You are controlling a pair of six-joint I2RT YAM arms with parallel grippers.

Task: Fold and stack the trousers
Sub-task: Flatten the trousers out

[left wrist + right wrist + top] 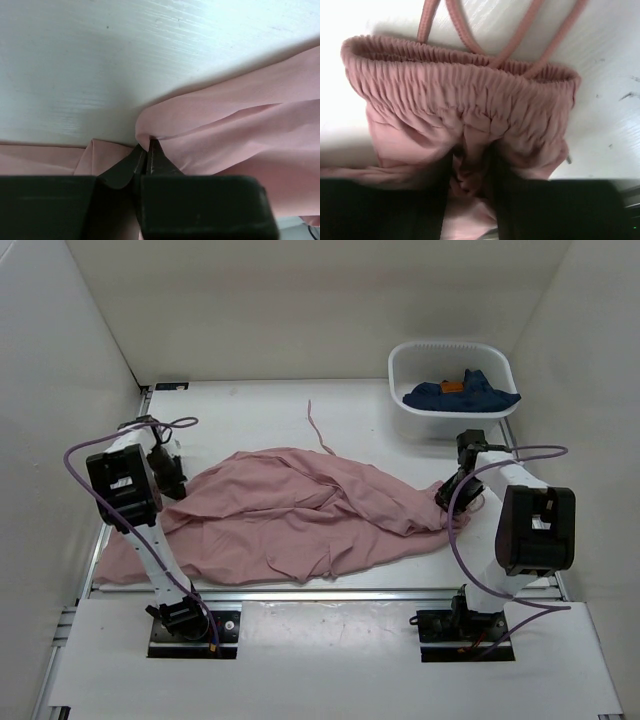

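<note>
On the worktop (250, 420), spanning the space between both arms: trousers (300, 515) lie crumpled, pinched at each end.

Left gripper (147, 150) is closed almost fully on a thin fold at the trousers' left edge. The right gripper (470, 172) is clamped over bunched cloth just under the elastic waistband (465, 90), with the drawstrings (422, 22) trailing loose beyond. Judged step: stretch the garment flat before any fold. To do it well, draw both ends apart evenly and low over the surface, because the left pinch looks shallow and could slip. Lift only enough for the wrinkled middle to drop out, and watch that the drawstrings do not tuck under. Tub (440, 427) with the navy garment (460, 392) sits well apart, far right.
</note>
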